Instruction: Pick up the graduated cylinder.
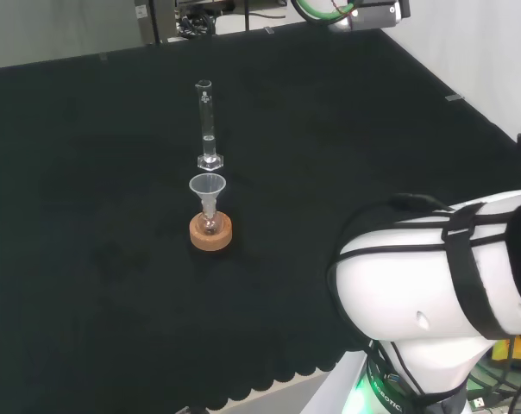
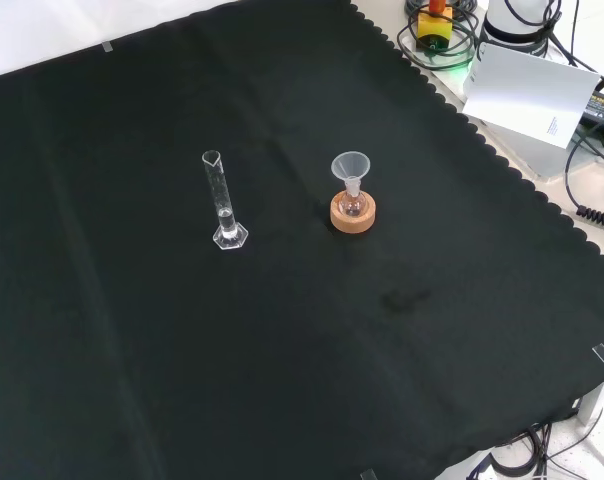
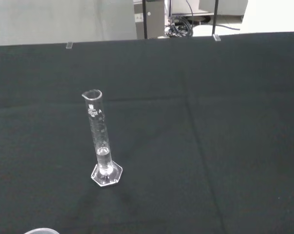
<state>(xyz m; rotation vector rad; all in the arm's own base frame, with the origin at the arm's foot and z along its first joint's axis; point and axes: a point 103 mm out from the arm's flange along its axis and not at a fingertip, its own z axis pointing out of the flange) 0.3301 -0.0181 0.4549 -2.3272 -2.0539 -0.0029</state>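
A clear graduated cylinder (image 1: 208,126) stands upright on its hexagonal foot on the black cloth, a little clear liquid in its bottom. In the front view the cylinder (image 2: 222,203) stands left of centre. The wrist view has the cylinder (image 3: 101,139) at some distance, standing free with nothing touching it.
A small flask with a clear funnel (image 1: 208,194) in its neck sits on a cork ring (image 1: 210,232) just in front of the cylinder in the head view; the funnel (image 2: 350,167) and ring (image 2: 352,212) stand to the cylinder's right in the front view. The arm's white link (image 1: 442,276) is at right.
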